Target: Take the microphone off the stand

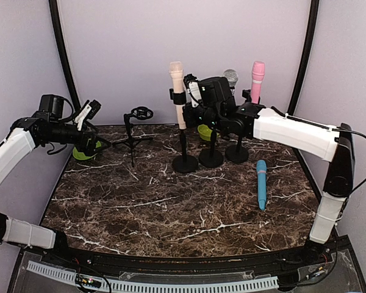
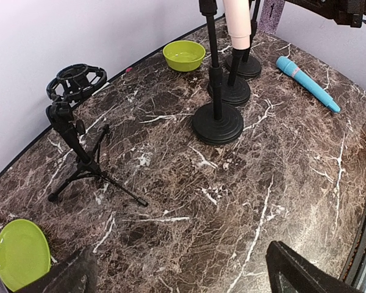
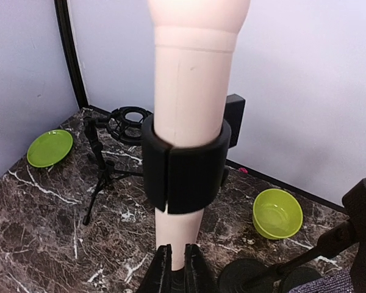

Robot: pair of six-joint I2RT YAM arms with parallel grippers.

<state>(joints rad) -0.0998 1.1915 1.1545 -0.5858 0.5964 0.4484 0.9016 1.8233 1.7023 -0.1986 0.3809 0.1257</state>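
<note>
My right fingers [image 3: 161, 274] are pressed shut at the tail of the cream microphone [image 3: 192, 91], just under its black clip [image 3: 183, 165]. I cannot tell whether they actually pinch it. To do this well I'd want a firm hold on the body, then a straight lift up through the clip so the stand [image 1: 185, 163] stays put. Two more stands crowd in on the right, carrying the grey microphone [image 1: 230, 75] and the pink microphone [image 1: 257, 73]. My left fingers [image 2: 299, 271] are spread wide and empty, well apart over the worktop [image 2: 189, 201].

Lighting: bright, even, diffuse. Shadows: faint, soft, under round black stand bases [image 1: 185, 163]. Mild sheen on dark veined marble tabletop [image 1: 140, 207]. Wrist views: wide-angle bending at edges.
</note>
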